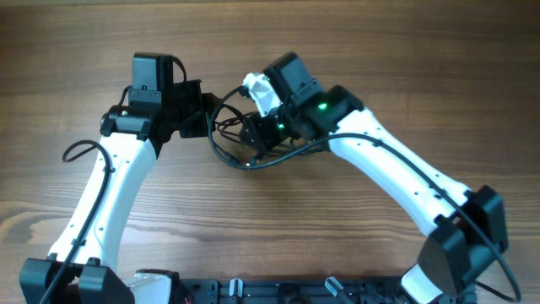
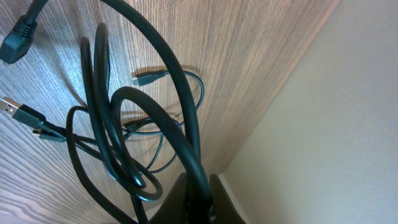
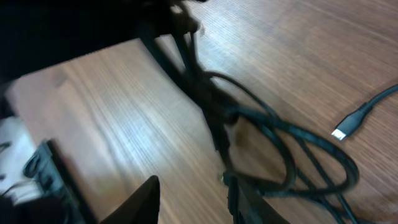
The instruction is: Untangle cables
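Left gripper (image 2: 196, 202): clenched on one thick strand of the cables (image 2: 189, 118); the strand runs up out of the jaws into the knot. The bundle sits mid-table (image 1: 354, 51) between the two wrists, loops overlapping, not yet separated. A USB plug (image 2: 17, 111) and a small plug (image 2: 144, 79) lie free on the wood, so those are good ends to chase.

Right gripper (image 3: 194, 200): fingers spread, nothing in them, hovering just beside the knot (this view is blurred, can't tell if it touches the nearest strand).

Step in hand, my read: right takes over left's strand, then left lets go. To do it well:
- pick left's strand
- close near a crossing
- pull away from left slowly, left opened once right has closed on the strand
- back off if the knot tightens
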You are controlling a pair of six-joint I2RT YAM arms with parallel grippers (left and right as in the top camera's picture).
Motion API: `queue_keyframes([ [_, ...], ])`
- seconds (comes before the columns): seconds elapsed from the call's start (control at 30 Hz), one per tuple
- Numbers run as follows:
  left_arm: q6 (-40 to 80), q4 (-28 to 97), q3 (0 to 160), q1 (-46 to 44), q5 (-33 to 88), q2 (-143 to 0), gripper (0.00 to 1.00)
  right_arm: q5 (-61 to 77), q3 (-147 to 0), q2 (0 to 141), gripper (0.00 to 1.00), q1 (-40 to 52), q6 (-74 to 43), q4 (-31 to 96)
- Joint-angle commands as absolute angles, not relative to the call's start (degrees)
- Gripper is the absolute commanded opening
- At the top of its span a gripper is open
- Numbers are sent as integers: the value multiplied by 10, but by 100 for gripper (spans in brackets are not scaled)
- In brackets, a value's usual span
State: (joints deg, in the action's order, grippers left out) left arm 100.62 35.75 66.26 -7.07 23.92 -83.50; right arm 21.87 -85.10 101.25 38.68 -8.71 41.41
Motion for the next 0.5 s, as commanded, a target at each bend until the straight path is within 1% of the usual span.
queue_keyframes([
  [0.0,1016,356,663,-73,246,-829,4,154,-846,1054,34,404,-141,387],
  [0.1,1016,369,663,-73,246,-829,5,128,-846,1075,34,407,-157,348],
  [0.13,1016,371,663,-73,246,-829,4,94,-846,1078,30,407,-171,343],
  [0.17,1016,371,663,-73,246,-829,4,81,-846,1078,14,406,-171,339],
  [0.2,1016,371,663,-73,246,-829,4,70,-846,1077,4,406,-171,336],
  [0.27,1001,371,663,-73,245,-829,5,78,-852,1073,4,404,-171,337],
  [0.3,908,371,663,-73,218,-829,16,118,-867,1037,4,391,-170,359],
  [0.33,869,373,663,-73,208,-829,22,131,-874,1016,4,382,-170,369],
  [0.37,817,377,663,-73,191,-829,35,154,-881,981,4,367,-170,382],
  [0.4,767,386,663,-73,163,-829,52,182,-885,942,4,347,-170,387],
  [0.43,739,402,663,-73,122,-829,75,215,-885,903,4,323,-172,386],
  [0.47,737,420,663,-73,89,-829,85,231,-885,887,4,309,-181,387],
])
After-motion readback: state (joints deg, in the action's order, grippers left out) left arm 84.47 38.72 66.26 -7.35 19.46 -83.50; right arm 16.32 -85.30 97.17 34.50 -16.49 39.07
